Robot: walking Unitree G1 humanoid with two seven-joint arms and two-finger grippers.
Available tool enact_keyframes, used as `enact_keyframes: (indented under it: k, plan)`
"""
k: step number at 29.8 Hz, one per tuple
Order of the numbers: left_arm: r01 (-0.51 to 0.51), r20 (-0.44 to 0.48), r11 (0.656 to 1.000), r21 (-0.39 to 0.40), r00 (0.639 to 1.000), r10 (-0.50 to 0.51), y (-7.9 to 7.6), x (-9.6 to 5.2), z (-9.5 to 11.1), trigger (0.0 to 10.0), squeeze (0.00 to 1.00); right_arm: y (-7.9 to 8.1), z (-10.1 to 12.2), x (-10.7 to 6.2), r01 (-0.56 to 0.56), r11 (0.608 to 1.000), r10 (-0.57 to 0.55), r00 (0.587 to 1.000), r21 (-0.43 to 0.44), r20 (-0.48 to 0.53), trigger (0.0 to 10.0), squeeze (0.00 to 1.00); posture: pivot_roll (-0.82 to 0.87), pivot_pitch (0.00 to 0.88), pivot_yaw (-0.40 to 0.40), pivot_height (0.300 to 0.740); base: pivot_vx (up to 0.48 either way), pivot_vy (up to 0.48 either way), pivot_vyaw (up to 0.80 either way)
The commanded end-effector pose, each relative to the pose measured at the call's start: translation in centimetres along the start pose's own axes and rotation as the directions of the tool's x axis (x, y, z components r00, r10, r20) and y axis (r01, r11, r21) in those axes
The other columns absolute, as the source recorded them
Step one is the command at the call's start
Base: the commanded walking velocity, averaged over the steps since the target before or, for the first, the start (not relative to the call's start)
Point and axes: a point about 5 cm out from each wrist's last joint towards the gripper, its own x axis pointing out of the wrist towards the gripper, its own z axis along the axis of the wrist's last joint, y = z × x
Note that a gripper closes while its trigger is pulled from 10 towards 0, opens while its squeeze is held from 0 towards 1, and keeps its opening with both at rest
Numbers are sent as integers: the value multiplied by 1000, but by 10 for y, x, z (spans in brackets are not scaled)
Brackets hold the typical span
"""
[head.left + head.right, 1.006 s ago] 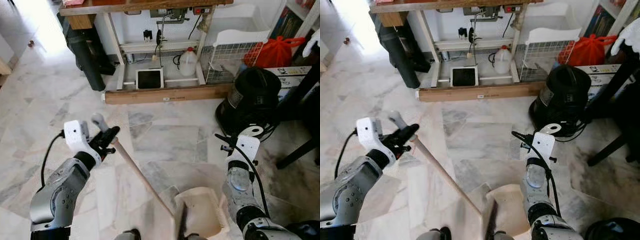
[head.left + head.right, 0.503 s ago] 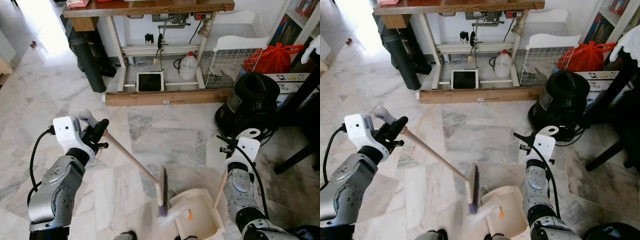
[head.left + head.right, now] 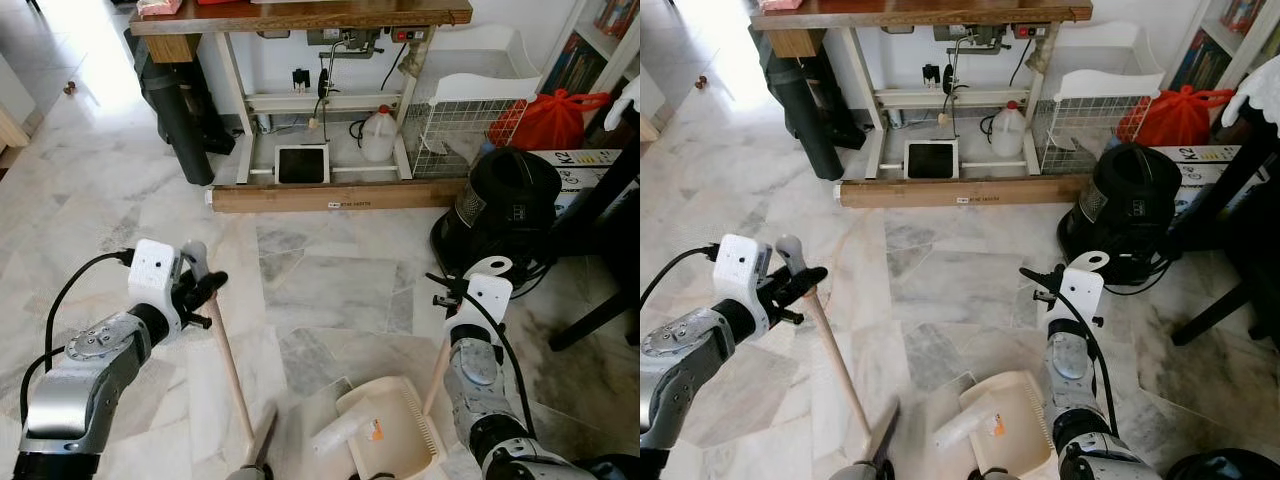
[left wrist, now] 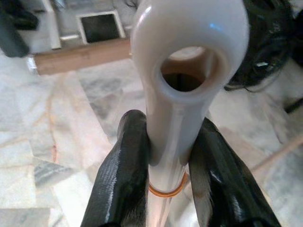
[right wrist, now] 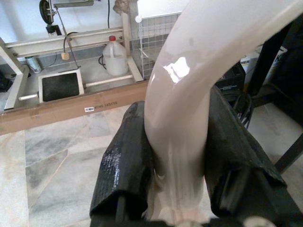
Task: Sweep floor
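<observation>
The broom runs on a steep slant: its cream grip end, with a hanging hole, sits high at the left gripper, and the wooden shaft descends toward the robot's feet, angling slightly to the right, to the dark brush head low on the marble floor. The left gripper's two black fingers are clamped on the grip just below the hole, one on each side, so the hole projects beyond the fingertips. The dustpan lies on the floor to the right of the brush head, apart from it, its open mouth facing left toward the broom. A pale crumpled piece of litter rests at the pan's mouth; whether it lies fully inside cannot be told. The pan's wooden handle rises up and to the right to the right gripper, whose fingers are closed around the cream grip end. Beyond stand a wooden-topped table, a long cardboard box on the floor, a white jug, a wire basket and a black vacuum cleaner.
</observation>
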Motion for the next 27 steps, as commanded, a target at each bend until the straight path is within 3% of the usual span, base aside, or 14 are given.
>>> enact_keyframes:
  k: [1,8,20,27]
  plan:
    - [64,-43,998,-26,997,-65,-3,-4,-6,10000,0,15,-23,-13,-10,997,20,992,82,-126,10000,0,181,131,71,740,0,0,0]
    - [102,-59,991,-81,993,-107,1,-7,-10,10000,0,13,-22,-13,-2,997,11,992,73,-124,10000,0,179,132,72,740,0,0,0]
    - [162,39,958,-239,987,-157,-2,4,-5,10000,0,14,-20,-10,0,997,9,993,77,-121,10000,0,176,134,76,740,0,0,0]
    - [145,42,959,-245,989,-139,-4,8,-10,10000,0,16,-20,-11,-5,997,14,992,78,-124,10000,0,173,136,74,740,0,0,0]
